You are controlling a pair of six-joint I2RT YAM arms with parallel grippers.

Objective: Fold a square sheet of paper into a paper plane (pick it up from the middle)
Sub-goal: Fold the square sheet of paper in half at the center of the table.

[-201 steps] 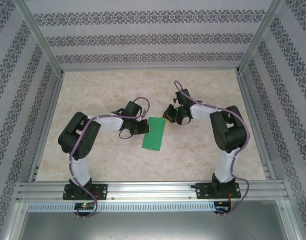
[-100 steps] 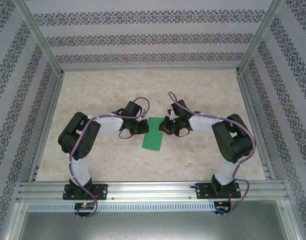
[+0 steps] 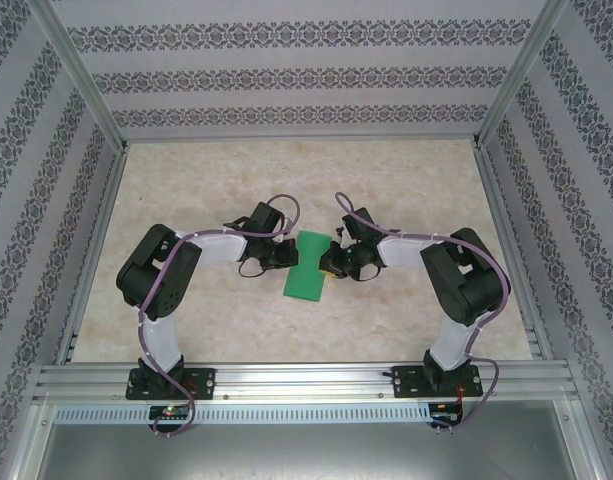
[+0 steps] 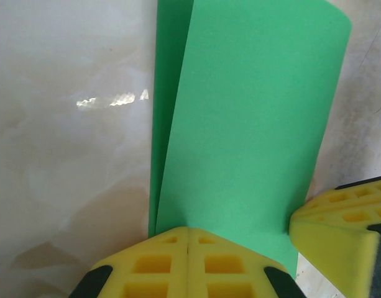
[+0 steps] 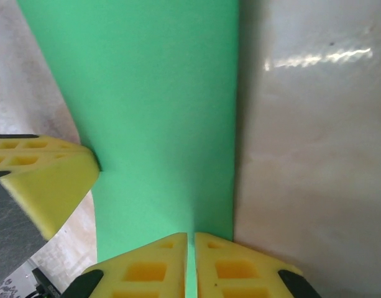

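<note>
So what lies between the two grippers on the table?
The folded bright green paper sheet lies between the left gripper and right gripper, seen from the top view.

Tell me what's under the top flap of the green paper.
The lower layer of the same square sheet of paper, one strip showing along the flap's left side in the left wrist view, on the table. The rest of it is covered.

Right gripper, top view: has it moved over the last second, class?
Yes. The right gripper has come toward the aluminium base rail and leftward, onto the right edge of the green paper.
</note>
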